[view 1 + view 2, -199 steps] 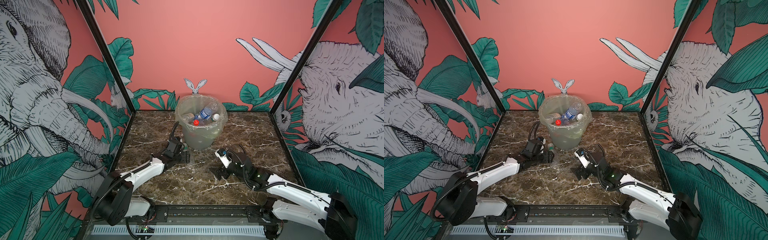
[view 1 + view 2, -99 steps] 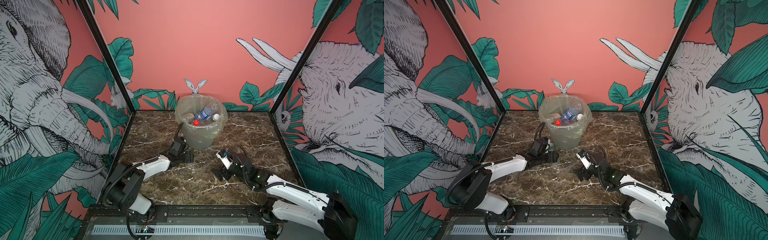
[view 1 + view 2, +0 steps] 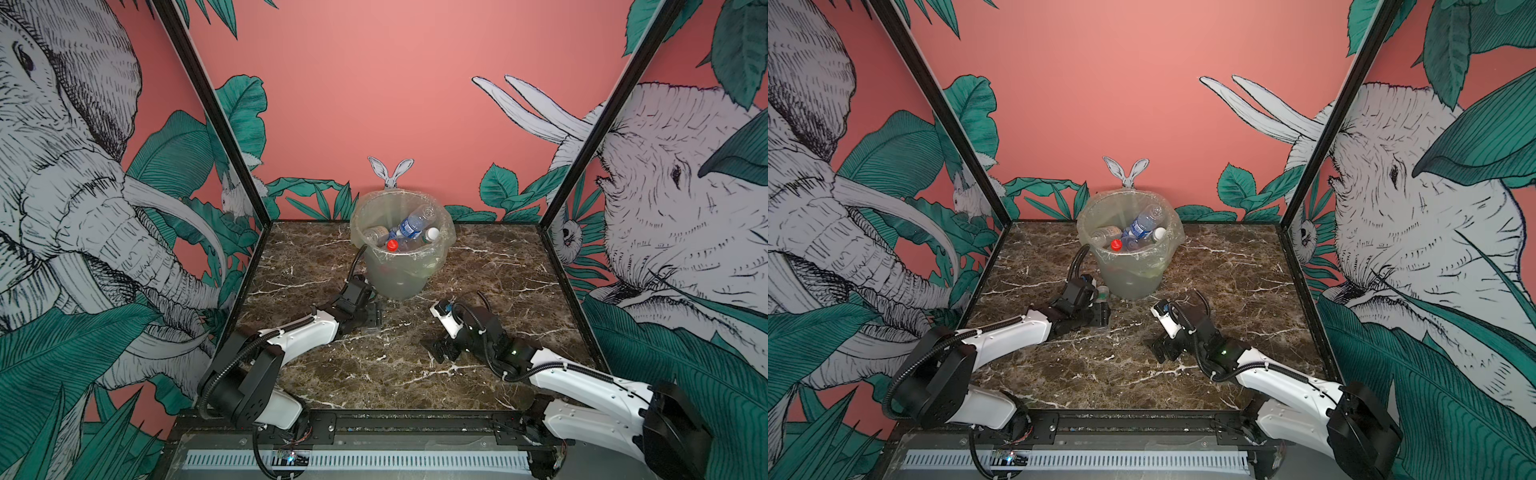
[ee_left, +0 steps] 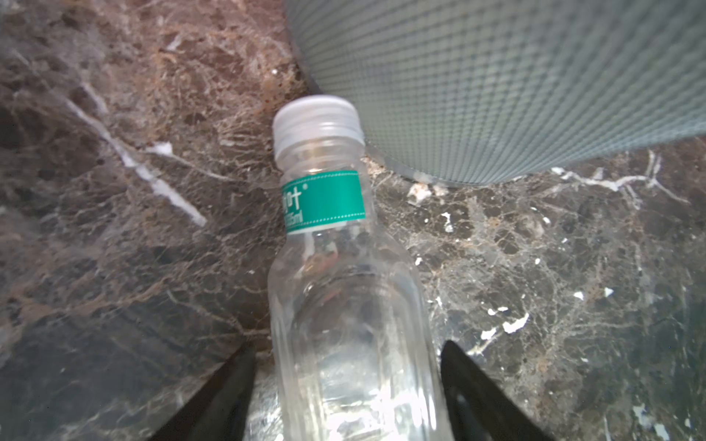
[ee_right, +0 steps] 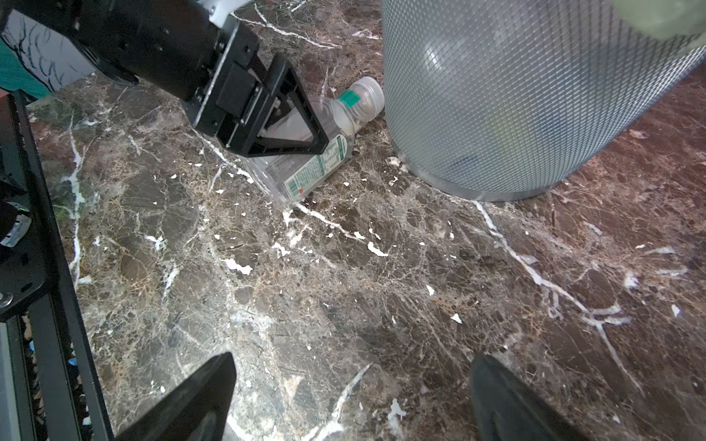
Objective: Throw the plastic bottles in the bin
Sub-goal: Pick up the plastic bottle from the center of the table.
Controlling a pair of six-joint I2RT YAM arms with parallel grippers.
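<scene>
The bin (image 3: 401, 266) stands at the back middle of the table (image 3: 478, 274), several bottles (image 3: 409, 232) piled inside. One bottle (image 5: 313, 152) lies on the table at the bin's base, cap against its wall, between the left claw's (image 5: 284, 126) fingers. The right claw (image 3: 440, 349) sits further right, nearer the front.

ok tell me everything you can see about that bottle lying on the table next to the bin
The bottle is small, clear plastic and looks empty, with a ribbed white screw cap, a green neck band and a white printed label on its body. It lies on its side on the brown marble table, cap end against the foot of the grey mesh-patterned bin. The left claw straddles its body, fingers on either side; in the left wrist view small gaps remain, so a firm grip can't be confirmed.
</scene>
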